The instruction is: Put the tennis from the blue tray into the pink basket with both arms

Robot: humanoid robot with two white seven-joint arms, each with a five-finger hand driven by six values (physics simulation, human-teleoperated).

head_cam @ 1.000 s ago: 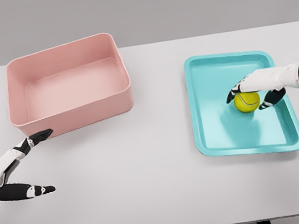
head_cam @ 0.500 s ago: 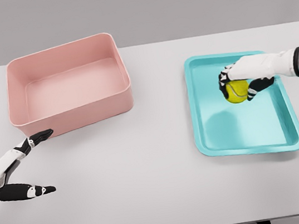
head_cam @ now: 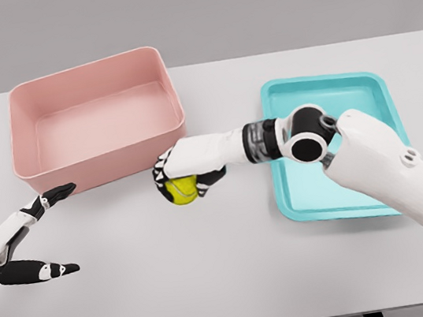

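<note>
Your right hand [head_cam: 185, 170] has its fingers curled around the tennis ball [head_cam: 180, 190], gripping it from above; the ball shows yellow-green beneath the palm, between the dark fingertips. You are holding it over the bare table [head_cam: 236, 266], just off the front right corner of the pink basket [head_cam: 99, 155] and well clear of the blue tray's [head_cam: 329, 93] left edge. Whether the ball is touching the tabletop or raised slightly above it cannot be told from this view.

Your right arm reaches in from the lower right corner, crosses the tray's front right portion, and bends at the elbow above the tray's left half. The tray holds nothing else visible.

Your left hand [head_cam: 25, 246] sits near the table's left edge, in front of the basket's front left corner, fingers spread and relaxed, thumb and forefinger apart, grasping nothing.

The basket stands toward the far left of the table, its interior empty.
</note>
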